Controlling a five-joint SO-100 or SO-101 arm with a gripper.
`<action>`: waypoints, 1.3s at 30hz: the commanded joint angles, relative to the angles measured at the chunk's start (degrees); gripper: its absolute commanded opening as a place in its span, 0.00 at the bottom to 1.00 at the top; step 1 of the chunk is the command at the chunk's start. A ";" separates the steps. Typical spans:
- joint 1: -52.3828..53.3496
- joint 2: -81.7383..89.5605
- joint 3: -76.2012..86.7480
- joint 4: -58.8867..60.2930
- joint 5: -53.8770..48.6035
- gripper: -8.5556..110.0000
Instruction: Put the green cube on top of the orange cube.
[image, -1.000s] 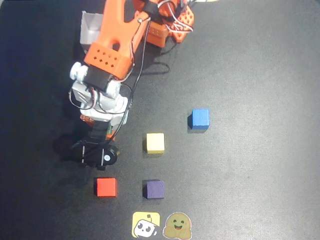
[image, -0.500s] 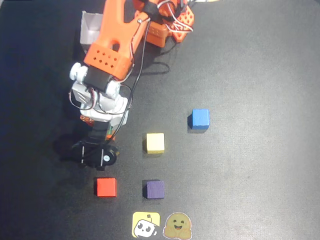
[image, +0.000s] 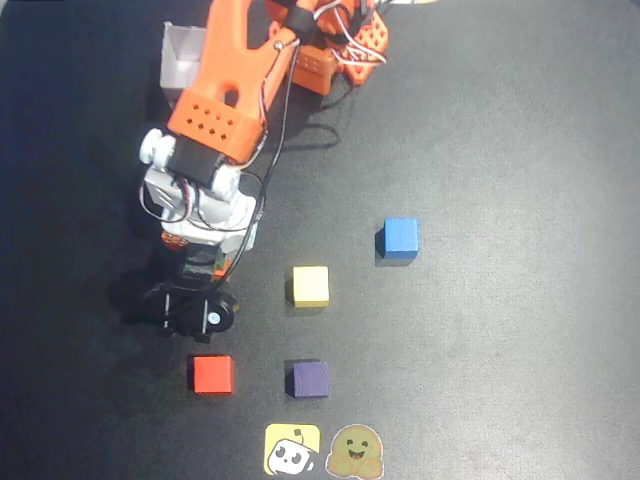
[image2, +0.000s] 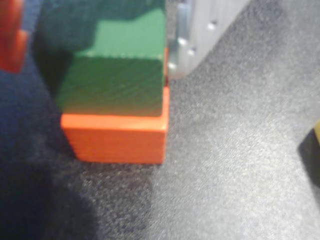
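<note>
Green cube (image2: 122, 75) slightly askew atop orange cube (image2: 117, 137); gripper (image2: 107, 30) astride green cube, grip state unclear.

The arm (image: 225, 90) has orange printed shells, one perforated with round holes, white motor housings, a black wrist module, and loose red, white and black wires.

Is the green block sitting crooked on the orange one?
A little. In the wrist view the green cube rests on the orange cube but is shifted back and slightly turned, so a strip of orange shows in front and on the right. The gripper is close around it. Nothing else looks odd.
</note>
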 joint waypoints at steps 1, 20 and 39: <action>-0.35 2.81 -2.02 -0.35 0.53 0.28; -4.66 21.71 5.80 -1.85 3.34 0.28; -21.36 61.61 40.25 -11.95 9.14 0.08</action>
